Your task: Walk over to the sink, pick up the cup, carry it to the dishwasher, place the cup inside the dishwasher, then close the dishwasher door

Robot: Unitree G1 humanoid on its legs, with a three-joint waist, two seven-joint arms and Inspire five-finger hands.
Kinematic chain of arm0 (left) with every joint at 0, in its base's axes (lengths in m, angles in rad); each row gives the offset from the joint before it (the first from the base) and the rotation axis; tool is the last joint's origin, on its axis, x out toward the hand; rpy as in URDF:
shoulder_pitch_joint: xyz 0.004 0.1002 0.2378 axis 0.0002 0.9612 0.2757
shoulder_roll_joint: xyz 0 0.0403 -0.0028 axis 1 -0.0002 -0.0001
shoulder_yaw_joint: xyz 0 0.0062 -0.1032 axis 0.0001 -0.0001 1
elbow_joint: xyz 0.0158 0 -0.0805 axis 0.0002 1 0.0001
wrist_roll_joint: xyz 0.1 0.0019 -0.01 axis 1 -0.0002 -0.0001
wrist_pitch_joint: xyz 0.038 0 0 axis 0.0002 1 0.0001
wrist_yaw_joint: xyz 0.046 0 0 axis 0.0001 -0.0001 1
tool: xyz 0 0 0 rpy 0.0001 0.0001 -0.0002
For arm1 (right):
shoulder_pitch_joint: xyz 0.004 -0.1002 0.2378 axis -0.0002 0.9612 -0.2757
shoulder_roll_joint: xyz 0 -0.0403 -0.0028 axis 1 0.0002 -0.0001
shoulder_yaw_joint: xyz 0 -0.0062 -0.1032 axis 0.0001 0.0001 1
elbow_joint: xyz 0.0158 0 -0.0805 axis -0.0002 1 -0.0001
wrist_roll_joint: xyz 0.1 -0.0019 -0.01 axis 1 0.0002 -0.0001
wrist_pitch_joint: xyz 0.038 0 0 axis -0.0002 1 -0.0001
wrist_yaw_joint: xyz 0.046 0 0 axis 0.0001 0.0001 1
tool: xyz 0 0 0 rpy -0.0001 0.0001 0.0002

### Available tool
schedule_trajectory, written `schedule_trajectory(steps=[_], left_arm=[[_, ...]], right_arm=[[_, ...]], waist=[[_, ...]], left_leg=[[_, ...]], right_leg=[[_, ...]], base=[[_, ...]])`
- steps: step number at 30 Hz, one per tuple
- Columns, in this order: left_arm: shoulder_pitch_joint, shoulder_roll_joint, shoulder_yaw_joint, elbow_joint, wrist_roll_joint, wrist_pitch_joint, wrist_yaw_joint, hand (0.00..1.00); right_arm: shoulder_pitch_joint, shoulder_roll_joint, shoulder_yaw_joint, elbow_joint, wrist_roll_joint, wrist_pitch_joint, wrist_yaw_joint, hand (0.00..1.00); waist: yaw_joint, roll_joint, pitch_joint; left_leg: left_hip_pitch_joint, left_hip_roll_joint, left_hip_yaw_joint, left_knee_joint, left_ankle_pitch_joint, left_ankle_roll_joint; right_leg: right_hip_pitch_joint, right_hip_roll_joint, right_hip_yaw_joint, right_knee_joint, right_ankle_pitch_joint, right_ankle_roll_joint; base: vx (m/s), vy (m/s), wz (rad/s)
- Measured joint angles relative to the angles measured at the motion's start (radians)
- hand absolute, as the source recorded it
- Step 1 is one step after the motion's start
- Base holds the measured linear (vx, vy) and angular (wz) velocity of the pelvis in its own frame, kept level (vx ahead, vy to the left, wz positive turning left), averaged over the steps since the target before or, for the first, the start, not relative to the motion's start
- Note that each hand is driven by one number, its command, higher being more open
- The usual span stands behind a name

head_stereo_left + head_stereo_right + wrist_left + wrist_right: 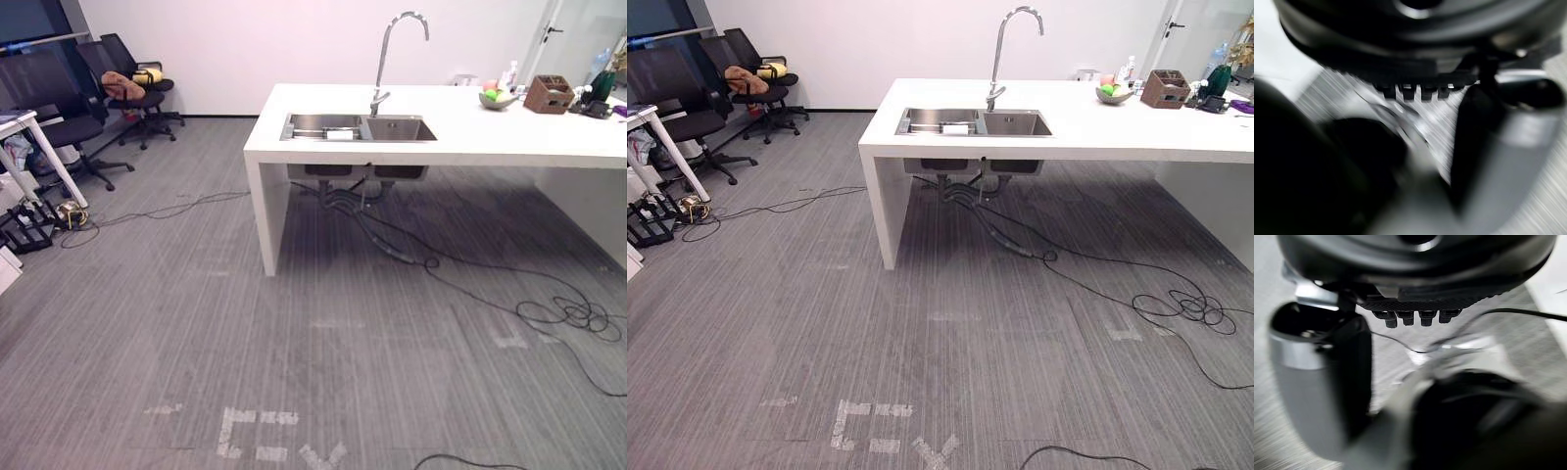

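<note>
Our left hand (1410,54) and right hand (1415,284) hang empty, with the fingers relaxed. The sink (394,128) is well ahead of them, so we must walk first.

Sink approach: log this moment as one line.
phase: approach | sink: ahead across floor, not reached | left hand: open, empty | right hand: open, empty

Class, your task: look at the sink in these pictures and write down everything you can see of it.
The sink is a shiny steel double basin, sunk flush into the white counter near its left end. A tall curved steel tap rises behind the divider. The basins' undersides and grey pipes hang below the counter. A small pale thing sits at the left basin's right edge, too small to identify.
</note>
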Motion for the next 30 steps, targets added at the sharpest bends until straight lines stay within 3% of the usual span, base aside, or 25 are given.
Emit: schedule_trajectory(steps=[2, 4, 9, 21, 30], left_arm=[[-0.001, -0.004, -0.005, 0.002, 0.04, -0.06, -0.009, 1.0], [-0.005, -0.005, -0.022, -0.001, 0.058, -0.099, -0.009, 1.0], [-0.006, -0.007, -0.042, -0.002, 0.076, -0.161, 0.004, 1.0], [-0.007, -0.002, -0.078, 0.001, 0.077, -0.22, 0.058, 1.0], [-0.01, -0.002, -0.077, -0.001, 0.074, -0.197, 0.095, 1.0]], right_arm=[[-0.022, -0.004, 0.052, -0.013, -0.132, -0.069, -0.057, 1.0], [-0.046, -0.009, 0.086, -0.02, -0.19, -0.095, -0.089, 1.0], [-0.085, -0.014, 0.105, -0.012, -0.173, -0.093, -0.097, 1.0], [-0.129, -0.034, 0.119, 0.049, -0.065, -0.057, -0.027, 1.0], [-0.128, -0.036, 0.12, 0.049, -0.043, -0.052, -0.02, 1.0]], waist=[[0.001, -0.003, 0.005], [0.001, -0.004, 0.019], [0.002, -0.011, 0.036], [0.001, -0.01, 0.045], [-0.001, -0.014, 0.048]], left_leg=[[0.006, -0.001, -0.005, -0.001, -0.001, -0.002], [0.002, 0.0, -0.016, -0.005, 0.002, -0.007], [-0.011, 0.0, -0.037, -0.006, 0.015, -0.007], [-0.018, -0.003, -0.059, -0.007, 0.026, -0.006], [-0.02, -0.005, -0.068, -0.007, 0.03, -0.004]], right_leg=[[0.013, 0.001, -0.01, -0.007, -0.001, 0.001], [0.012, 0.001, -0.022, -0.007, -0.001, 0.002], [0.004, 0.002, -0.043, -0.007, -0.002, 0.002], [0.005, 0.002, -0.065, -0.01, 0.002, -0.003], [0.006, 0.0, -0.073, -0.01, 0.003, -0.005]], base=[[-0.02, -0.033, 0.07], [-0.06, -0.044, 0.18], [-0.07, -0.038, 0.14], [-0.04, -0.016, 0.06], [-0.03, -0.009, 0.03]])
